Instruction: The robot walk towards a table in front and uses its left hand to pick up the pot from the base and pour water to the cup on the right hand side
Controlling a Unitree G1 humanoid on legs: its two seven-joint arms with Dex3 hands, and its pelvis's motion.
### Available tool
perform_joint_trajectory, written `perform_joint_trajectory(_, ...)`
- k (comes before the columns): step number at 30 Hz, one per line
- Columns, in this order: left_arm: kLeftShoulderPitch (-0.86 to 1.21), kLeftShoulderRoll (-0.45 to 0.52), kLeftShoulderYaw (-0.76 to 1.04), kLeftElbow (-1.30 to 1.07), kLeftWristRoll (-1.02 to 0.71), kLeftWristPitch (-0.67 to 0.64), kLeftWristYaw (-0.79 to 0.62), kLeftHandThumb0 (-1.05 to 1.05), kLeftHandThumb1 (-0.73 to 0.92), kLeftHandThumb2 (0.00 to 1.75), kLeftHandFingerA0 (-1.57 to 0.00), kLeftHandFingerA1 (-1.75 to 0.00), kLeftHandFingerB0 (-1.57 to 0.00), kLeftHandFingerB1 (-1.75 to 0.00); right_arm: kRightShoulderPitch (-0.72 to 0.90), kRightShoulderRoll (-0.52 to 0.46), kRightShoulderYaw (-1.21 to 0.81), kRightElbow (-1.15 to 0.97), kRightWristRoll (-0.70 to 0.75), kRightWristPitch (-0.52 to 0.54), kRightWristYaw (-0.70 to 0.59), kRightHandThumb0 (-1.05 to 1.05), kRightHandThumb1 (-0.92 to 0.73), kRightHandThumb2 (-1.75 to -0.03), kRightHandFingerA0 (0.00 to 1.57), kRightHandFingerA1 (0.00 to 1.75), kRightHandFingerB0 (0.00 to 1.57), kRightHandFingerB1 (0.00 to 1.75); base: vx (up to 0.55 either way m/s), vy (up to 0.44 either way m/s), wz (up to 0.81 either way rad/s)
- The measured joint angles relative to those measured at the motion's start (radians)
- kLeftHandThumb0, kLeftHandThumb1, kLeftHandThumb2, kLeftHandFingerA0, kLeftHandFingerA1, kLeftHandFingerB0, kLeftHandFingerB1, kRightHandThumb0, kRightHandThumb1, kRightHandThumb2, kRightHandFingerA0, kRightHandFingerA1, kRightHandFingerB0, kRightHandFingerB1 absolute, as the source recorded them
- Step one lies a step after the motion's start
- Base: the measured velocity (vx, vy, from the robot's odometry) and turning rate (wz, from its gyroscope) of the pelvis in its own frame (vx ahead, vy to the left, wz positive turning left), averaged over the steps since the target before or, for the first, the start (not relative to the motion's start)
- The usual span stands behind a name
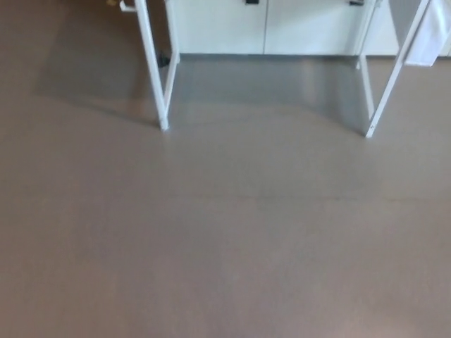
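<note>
Grey-brown floor [225,239] fills almost the whole head view, smooth and bare, with a soft shine near the top. Behind it, along the upper edge, white cabinets [264,28] stand with small dark handles, and their fronts reflect faintly in the floor. Before the cabinets two pairs of white table legs come down: the left legs [156,70] end on the floor at the left of the middle, and the right legs [384,88] end at the right side. A white cloth or sheet, perhaps a towel, hangs at the upper right corner [431,39]; the view is too blurred to say which. Neither the left hand nor the right hand of the robot shows, so their state cannot be told. Pot, base, cup and tabletop lie outside the picture, above the legs.
</note>
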Motion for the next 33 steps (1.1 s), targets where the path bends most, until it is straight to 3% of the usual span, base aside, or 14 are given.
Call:
perform_joint_trajectory(2,-0.004,0.000,0.000,0.005,0.000,-0.001,0.000,-0.22,0.63,0.58,-0.61,-0.48,-0.48,-0.40,0.000,0.002,0.003,0.002,-0.002,-0.004,0.000,-0.33,-0.60,-0.57,0.68,0.56,0.47,0.42,0.50,0.309,-0.26)
perform_joint_trajectory(3,-0.003,0.005,0.001,0.008,0.000,-0.005,0.000,-0.30,0.55,0.68,-0.56,-0.53,-0.45,-0.46,0.001,0.004,0.004,0.001,-0.002,-0.010,0.001,-0.32,-0.60,-0.57,0.67,0.57,0.47,0.43,0.49,0.299,-0.17)
perform_joint_trajectory(5,0.009,0.007,0.000,0.017,0.000,-0.017,0.000,-0.22,0.62,0.58,-0.58,-0.48,-0.47,-0.41,0.023,0.003,0.001,0.005,-0.001,-0.021,0.003,-0.33,-0.60,-0.57,0.67,0.57,0.46,0.43,0.43,0.200,0.04)
perform_joint_trajectory(10,0.089,0.002,-0.015,0.066,0.007,-0.055,0.000,-0.23,0.62,0.58,-0.56,-0.47,-0.45,-0.40,0.128,0.003,-0.003,0.034,0.000,-0.049,0.005,-0.34,-0.59,-0.57,0.69,0.58,0.46,0.43,0.43,0.079,0.09)
perform_joint_trajectory(11,0.098,0.002,-0.018,0.071,0.008,-0.060,-0.001,-0.31,0.54,0.68,-0.55,-0.53,-0.43,-0.46,0.139,0.002,-0.004,0.038,0.000,-0.053,0.005,-0.38,-0.60,-0.58,0.67,0.65,0.42,0.42,0.40,-0.016,0.18)
perform_joint_trajectory(12,0.110,0.002,-0.021,0.076,0.009,-0.064,0.000,-0.31,0.53,0.68,-0.54,-0.53,-0.43,-0.46,0.149,0.002,-0.004,0.042,0.000,-0.057,0.004,-0.43,-0.45,-0.81,0.61,0.69,0.33,0.52,0.42,-0.074,0.29)
perform_joint_trajectory(16,0.154,0.002,-0.030,0.084,0.014,-0.080,0.008,-0.31,0.53,0.68,-0.54,-0.53,-0.43,-0.46,0.210,0.009,0.003,0.051,-0.005,-0.073,0.001,-0.43,-0.45,-0.81,0.61,0.69,0.33,0.52,0.52,-0.149,0.40)
perform_joint_trajectory(17,0.150,-0.001,-0.034,0.083,0.015,-0.083,0.009,-0.33,0.53,0.69,-0.55,-0.54,-0.43,-0.47,0.212,0.006,0.002,0.047,-0.005,-0.081,-0.001,-0.35,-0.58,-0.57,0.66,0.63,0.42,0.41,0.48,-0.268,0.68)
perform_joint_trajectory(24,0.188,0.001,-0.048,0.088,0.022,-0.108,0.014,-0.32,0.55,0.69,-0.52,-0.53,-0.43,-0.46,0.203,0.001,0.001,0.055,-0.007,-0.097,-0.017,-0.38,-0.59,-0.57,0.65,0.60,0.40,0.41,0.38,-0.147,0.12)
perform_joint_trajectory(33,0.166,0.018,-0.058,0.076,0.038,-0.115,0.023,-0.33,0.52,0.69,-0.55,-0.55,-0.44,-0.47,0.180,0.012,0.017,0.109,-0.020,-0.117,-0.027,-0.36,-0.59,-0.58,0.68,0.63,0.44,0.43,0.45,0.107,-0.22)
